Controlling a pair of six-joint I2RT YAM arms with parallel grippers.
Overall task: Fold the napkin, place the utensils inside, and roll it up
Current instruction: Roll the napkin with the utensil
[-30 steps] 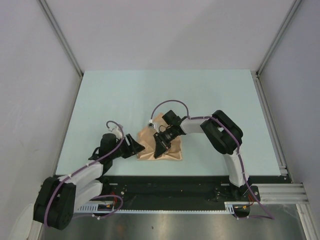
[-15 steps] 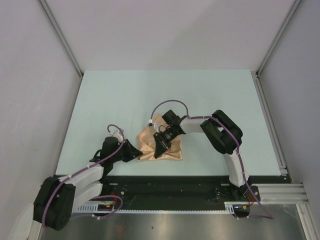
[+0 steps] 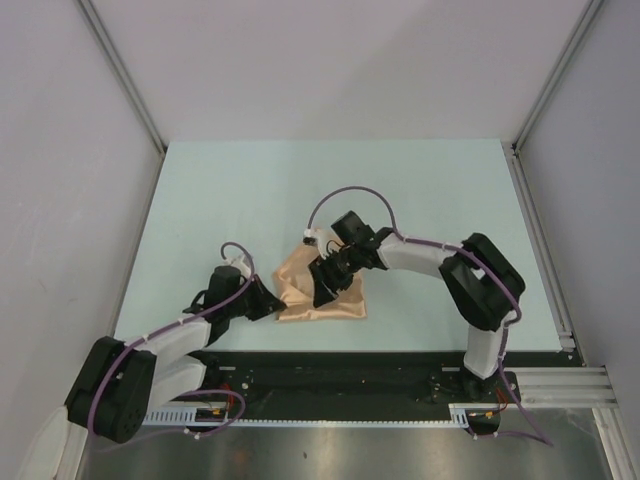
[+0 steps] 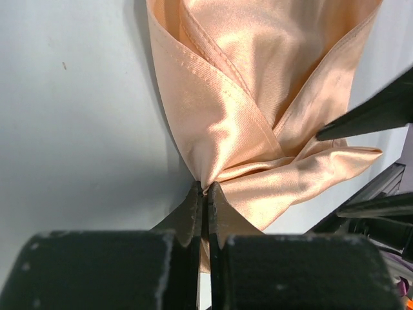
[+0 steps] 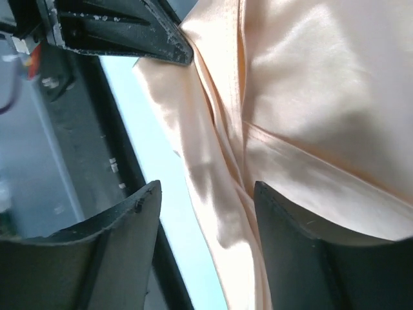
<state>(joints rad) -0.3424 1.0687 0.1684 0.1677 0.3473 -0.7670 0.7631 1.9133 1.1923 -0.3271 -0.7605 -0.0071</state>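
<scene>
Folding looks barely begun: left gripper (image 4: 205, 191) pinches the left edge of the rumpled napkin (image 3: 345, 305), near the table's (image 3: 200, 200) front middle. Right gripper (image 5: 206, 188) hangs spread over it. No utensil shows; placing and rolling are left.

arms: white tube links (image 3: 410, 257) between bulky black rounded joint housings (image 3: 485, 285) | cabling: thin purple cable (image 3: 347, 190) looping outside each arm | claw: my matte black wedge-shaped fingers (image 5: 122, 226), taper to thin tips, pale specks along edges
</scene>
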